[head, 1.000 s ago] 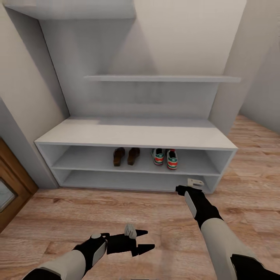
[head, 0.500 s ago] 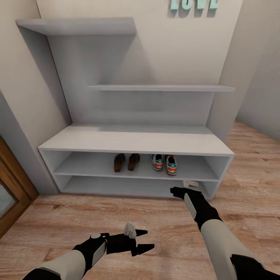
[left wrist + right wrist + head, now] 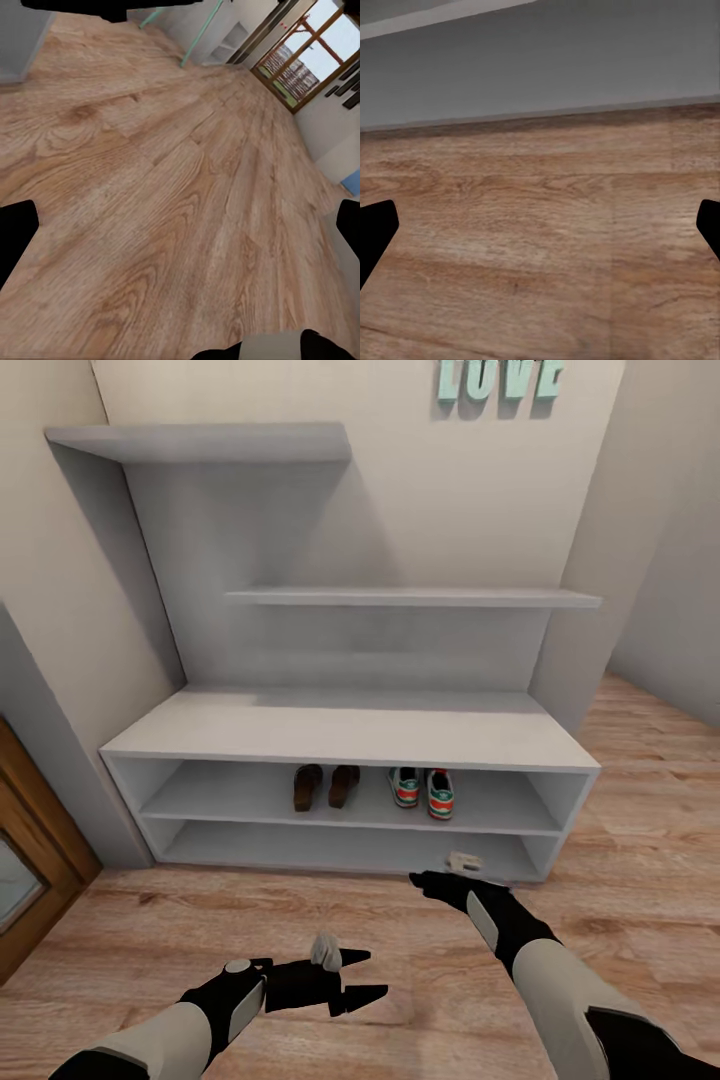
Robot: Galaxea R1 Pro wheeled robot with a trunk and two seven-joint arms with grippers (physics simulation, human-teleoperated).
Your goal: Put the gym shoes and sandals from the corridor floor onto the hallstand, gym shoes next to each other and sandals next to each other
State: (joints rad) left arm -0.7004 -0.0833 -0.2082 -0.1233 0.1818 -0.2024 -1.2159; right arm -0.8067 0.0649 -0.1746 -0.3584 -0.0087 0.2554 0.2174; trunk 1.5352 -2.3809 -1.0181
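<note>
We face the shoe rack (image 3: 350,725), a light grey unit against the wall with a low two-tier base, a tall back panel and two staggered shelves above. On its upper tier we see all four shoes. The two sandals (image 3: 326,785) sit side by side, dark brown, just left of the middle. The two sneakers (image 3: 423,790) stand next to each other just to the right of them, white with green stripes and red-orange heels toward us. A small gap separates the two pairs. The lower tier beneath them looks bare from here.

Our left gripper (image 3: 360,975) hangs low over the wood floor (image 3: 150,940), well short of the rack, its two dark fingers spread apart with nothing between them. In the left wrist view we see floor planks running toward a far window (image 3: 307,56), with the fingertips at the frame's edges.

Our right gripper (image 3: 432,883) reaches toward the foot of the rack, near its right end, just above the floor. In the right wrist view its fingers (image 3: 376,232) sit wide apart at the edges, holding nothing, with the floor and the grey base of the rack ahead.

On the wall above the rack we see teal letters (image 3: 497,377).
</note>
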